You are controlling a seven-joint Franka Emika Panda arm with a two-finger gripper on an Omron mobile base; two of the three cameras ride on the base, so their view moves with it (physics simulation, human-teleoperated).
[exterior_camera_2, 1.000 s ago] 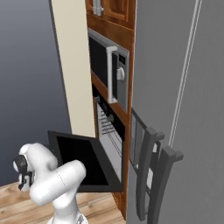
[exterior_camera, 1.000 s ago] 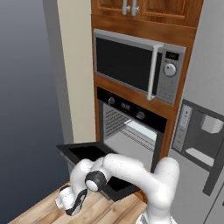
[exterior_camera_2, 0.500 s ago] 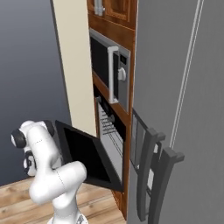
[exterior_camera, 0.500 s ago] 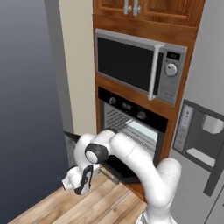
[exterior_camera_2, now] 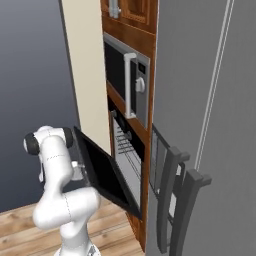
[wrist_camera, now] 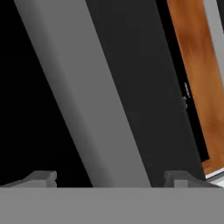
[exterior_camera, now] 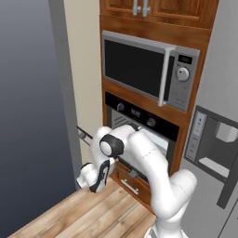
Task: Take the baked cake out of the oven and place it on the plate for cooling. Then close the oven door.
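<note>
Reaching out to the near left of the oven point(exterior_camera: 139, 122) with the arm folded sharply at the elbow. Pointing the gripper point(exterior_camera: 96, 178) at the bar handle of the oven door. Spreading the fingertips point(wrist_camera: 43, 177) wide in the hand view and straddling the silver bar handle point(wrist_camera: 87, 100) without touching it. Gripping nothing at all, with a clear gap on each side of that grey bar slanting up between the tips. Showing the black glass of the oven door point(wrist_camera: 144, 87) right behind the bar, and a strip of wood cabinetry point(wrist_camera: 197, 65) further to the right.

Catching that door partway up in the right base view: hinging at the bottom, leaning out toward the near left, with its top edge well apart from the oven face. Exposing the cavity behind it, with the wire rack point(exterior_camera_2: 125, 150) showing inside. Glimpsing one end of the handle poking out to the left of the arm in the left base view, just above the gripper.

Spotting the silver microwave point(exterior_camera: 139, 69) directly above the oven, door shut and vertical handle on its right. Noting the dark refrigerator handles point(exterior_camera_2: 172, 200) at the near right, well apart from the arm.
</note>
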